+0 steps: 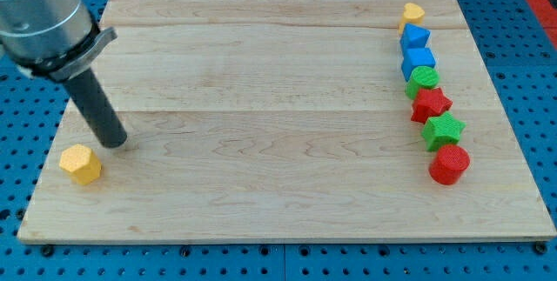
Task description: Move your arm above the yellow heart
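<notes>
The dark rod descends from the grey arm housing at the view's upper left and slants down to the right; my tip (115, 141) rests on the pale wooden board (261, 98) near its left edge; the arm carries no jaws, so there is no spread or pinch to report. The yellow hexagonal block (81, 163) lies just below and to the left of my tip, near it but apart. The yellow heart-shaped block (412, 12) sits at the board's upper right corner, well apart from my tip, across the full width of the board. Below the yellow heart a column of blocks runs down the right side; in order from the top: the blue triangular block (415, 37); the blue block of roughly square form (419, 59); the green round block (425, 79); the red star-shaped block (430, 103); the green star-shaped block (443, 129); the red cylindrical block (449, 164). Neighbouring blocks in this column touch or nearly touch. The board rests on a blue perforated table surface (17, 142).
</notes>
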Available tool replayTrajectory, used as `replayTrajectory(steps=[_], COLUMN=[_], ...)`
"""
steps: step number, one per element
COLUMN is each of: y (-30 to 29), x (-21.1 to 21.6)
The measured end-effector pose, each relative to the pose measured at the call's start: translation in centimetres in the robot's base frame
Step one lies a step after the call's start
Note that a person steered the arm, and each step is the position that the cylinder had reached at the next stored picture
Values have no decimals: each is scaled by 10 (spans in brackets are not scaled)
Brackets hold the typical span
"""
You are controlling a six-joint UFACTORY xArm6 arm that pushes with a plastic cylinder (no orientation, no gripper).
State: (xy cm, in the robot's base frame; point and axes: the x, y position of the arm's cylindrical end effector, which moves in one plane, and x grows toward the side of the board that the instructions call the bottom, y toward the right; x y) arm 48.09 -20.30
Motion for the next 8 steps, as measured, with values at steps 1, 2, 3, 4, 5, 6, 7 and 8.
replayTrajectory(steps=[1,2,3,4,5,6,7,8], y=[69,127,204,230,244,271,279,326], x=[-80,-174,-252,-287,-288,-288,-289,-289])
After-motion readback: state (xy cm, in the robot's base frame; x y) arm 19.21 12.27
